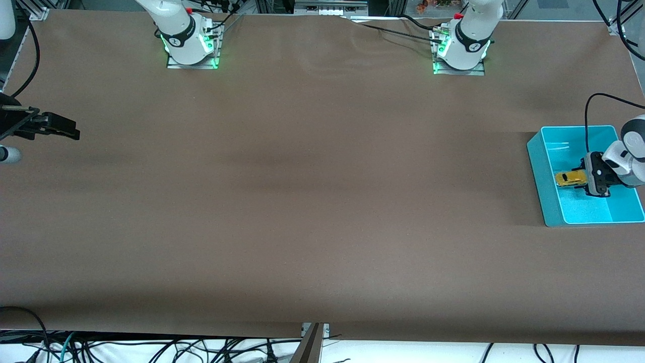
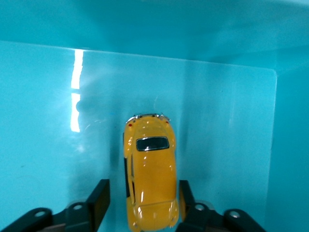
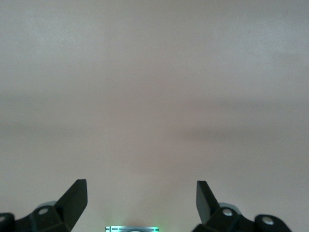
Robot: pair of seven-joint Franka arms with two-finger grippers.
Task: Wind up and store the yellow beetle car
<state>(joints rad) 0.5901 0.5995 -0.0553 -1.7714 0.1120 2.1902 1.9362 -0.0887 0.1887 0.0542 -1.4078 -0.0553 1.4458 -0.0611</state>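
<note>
Right gripper (image 1: 70,132) waits over bare table (image 1: 302,201) at the right arm's end, its fingers spread wide and holding nothing. Well apart from it, at the left arm's end, sits the teal bin (image 1: 546,199). Inside it lies the yellow beetle car (image 2: 149,174), on the bin floor. Left gripper (image 2: 142,200) straddles the car's one end, part open: one finger stands clear of the body, the other looks just beside it, so the car seems released. The car's long axis runs straight out from between the fingers, pointing away from the left wrist toward the right arm's end. Storing looks done; the left arm need only lift clear.
</note>
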